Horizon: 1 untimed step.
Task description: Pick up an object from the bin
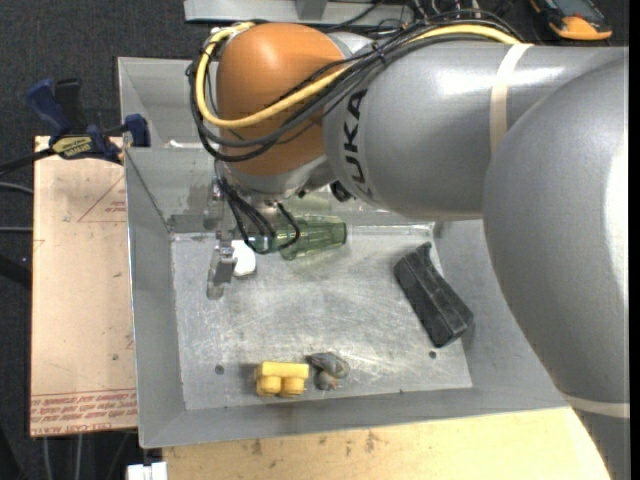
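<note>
1. Though hanging low over the far-left floor of the bin (152, 268), cannot tell how far open the gripper (228, 268) is, nor whether holding anything.
2. Just right: clear green bottle-like thing (318, 236), on its side.
3. Farther right: black oblong block (432, 296).
4. Near edge: yellow block (280, 378) beside small grey piece (328, 368).

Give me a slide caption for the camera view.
KUKA end effector down in the bin, upper left, beside a green translucent piece; black block and yellow brick lie apart.

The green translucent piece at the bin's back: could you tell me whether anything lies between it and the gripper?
A small white object does. The green translucent piece lies just right of the gripper; only the arm's own black cables cross its left end.
</note>
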Available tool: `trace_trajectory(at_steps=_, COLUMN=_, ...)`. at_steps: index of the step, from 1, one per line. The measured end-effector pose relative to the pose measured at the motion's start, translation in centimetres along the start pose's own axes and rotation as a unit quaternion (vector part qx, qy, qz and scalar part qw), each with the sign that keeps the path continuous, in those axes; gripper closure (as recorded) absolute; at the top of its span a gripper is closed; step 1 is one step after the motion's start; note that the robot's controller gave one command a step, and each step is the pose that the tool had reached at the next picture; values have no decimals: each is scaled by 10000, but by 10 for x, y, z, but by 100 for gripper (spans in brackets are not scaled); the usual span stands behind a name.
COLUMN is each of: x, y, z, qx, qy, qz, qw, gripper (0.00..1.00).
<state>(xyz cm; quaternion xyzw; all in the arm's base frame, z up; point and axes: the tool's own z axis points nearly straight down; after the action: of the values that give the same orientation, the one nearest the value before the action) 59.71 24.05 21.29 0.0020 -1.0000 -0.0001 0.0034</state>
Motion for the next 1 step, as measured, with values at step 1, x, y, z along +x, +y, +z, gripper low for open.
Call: trace_trajectory(at_steps=1, x=-2, y=-1, z=-5, qx=-7, qy=-38, qz=16, qw=10000, gripper=0)
